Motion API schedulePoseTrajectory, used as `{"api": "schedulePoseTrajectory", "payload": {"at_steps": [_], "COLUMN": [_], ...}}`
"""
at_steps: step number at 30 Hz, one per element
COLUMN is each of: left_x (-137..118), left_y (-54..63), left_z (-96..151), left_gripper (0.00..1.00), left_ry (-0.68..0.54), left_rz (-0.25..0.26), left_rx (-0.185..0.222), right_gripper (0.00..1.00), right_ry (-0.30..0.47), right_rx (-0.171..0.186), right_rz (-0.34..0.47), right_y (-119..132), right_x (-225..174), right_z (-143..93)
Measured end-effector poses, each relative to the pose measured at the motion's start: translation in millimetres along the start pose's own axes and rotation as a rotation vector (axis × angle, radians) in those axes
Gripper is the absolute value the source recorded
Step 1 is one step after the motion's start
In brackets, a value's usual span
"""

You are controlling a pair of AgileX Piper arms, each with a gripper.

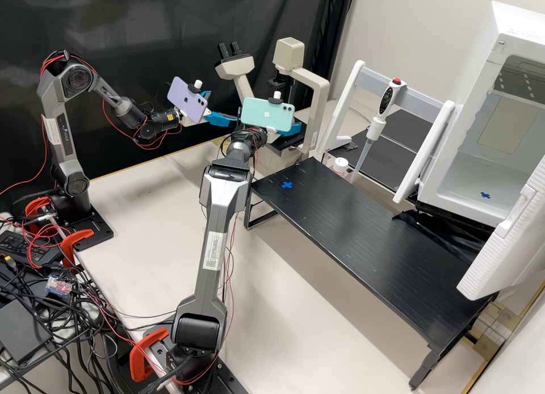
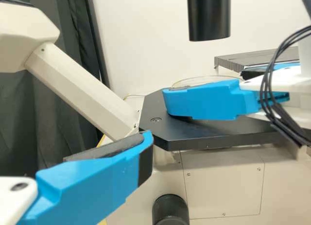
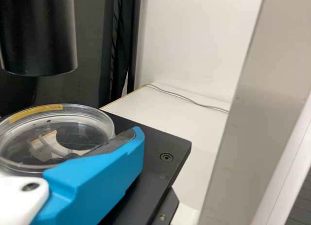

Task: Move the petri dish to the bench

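In the high view my left gripper (image 1: 218,106) is raised beside the microscope, fingers apart. The left wrist view shows one blue finger of the left gripper (image 2: 90,183), with nothing against its pad. My right gripper (image 1: 291,129) is at the microscope stage, largely behind a teal phone in the high view. A clear round petri dish (image 3: 31,137) with a yellow strip is at the stage (image 3: 155,142), right beside the right gripper (image 3: 99,181), which covers part of its edge. From the left wrist view, the dish's rim (image 2: 209,78) shows just behind the other arm's gripper.
The microscope's eyepiece tube (image 1: 235,67) rises between the phones, and its black cylinder (image 2: 209,16) hangs over the stage. A low black bench (image 1: 363,240) with a blue cross stands at the right, near a pipette on a stand (image 1: 376,128) and an open white chamber (image 1: 482,172).
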Motion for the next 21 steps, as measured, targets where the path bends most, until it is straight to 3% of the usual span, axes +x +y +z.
{"api": "schedulePoseTrajectory", "payload": {"at_steps": [14,21], "left_x": [0.0,0.0], "left_y": [0.0,0.0], "left_z": [0.0,0.0], "left_gripper": [1.0,1.0], "left_ry": [0.0,0.0], "left_rz": [0.0,0.0], "left_rx": [0.0,0.0], "right_gripper": [0.0,0.0], "right_ry": [-0.009,-0.012], "right_rx": [0.002,0.019], "right_rz": [-0.009,-0.015], "right_y": [-1.4,-0.8], "right_x": [-2.5,-8.6], "right_z": [2.6,4.8]}}
